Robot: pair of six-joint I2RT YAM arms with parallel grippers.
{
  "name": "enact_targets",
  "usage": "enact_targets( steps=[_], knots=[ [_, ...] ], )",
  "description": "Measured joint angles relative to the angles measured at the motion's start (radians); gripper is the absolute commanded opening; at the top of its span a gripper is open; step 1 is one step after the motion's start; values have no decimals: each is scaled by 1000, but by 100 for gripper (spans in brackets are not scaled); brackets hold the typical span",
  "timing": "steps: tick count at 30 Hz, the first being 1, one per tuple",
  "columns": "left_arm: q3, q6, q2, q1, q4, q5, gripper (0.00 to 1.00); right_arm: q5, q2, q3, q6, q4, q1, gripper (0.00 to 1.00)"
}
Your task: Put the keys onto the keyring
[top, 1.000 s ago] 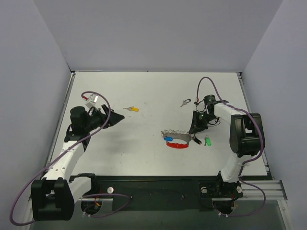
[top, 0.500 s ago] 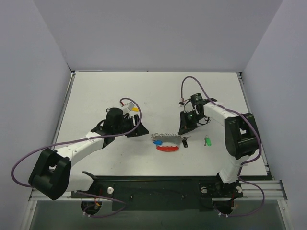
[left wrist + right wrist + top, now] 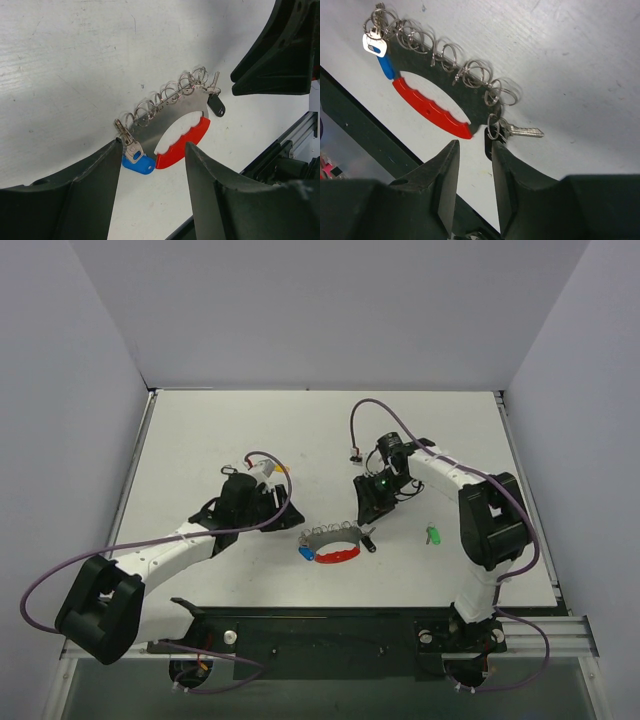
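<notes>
**Keyring lies crosswise between both grippers**

The keyring (image 3: 330, 545) rests on the table (image 3: 200, 440) near its front edge. Its long axis runs left to right, with the blue key (image 3: 305, 553) at the left end and the black key (image 3: 368, 541) at the right. The left gripper (image 3: 153, 146), fingers apart, frames the blue end. The right gripper (image 3: 473, 147), slightly parted, hovers above the black key without clamping it. The loose green key (image 3: 433, 535) lies nearer the right arm.

Bright, even overhead light; faint, soft-edged shadows on the white desk (image 3: 200, 430); wrist views sharp mid-frame, with fingers (image 3: 65, 200) dark and blurred toward 6 o'clock.
</notes>
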Motion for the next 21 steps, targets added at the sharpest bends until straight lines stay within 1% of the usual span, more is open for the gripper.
enact_targets(
  steps=[7,15,21],
  knots=[
    [-3,1,-5,-14,0,-6,63,-14,-17,0,-114,-42,-62,27],
    [-3,2,18,-44,1,-5,62,16,2,27,-126,-43,-44,26],
    [-3,2,19,-50,7,-5,62,84,50,89,-218,-47,-27,28]
  ],
)
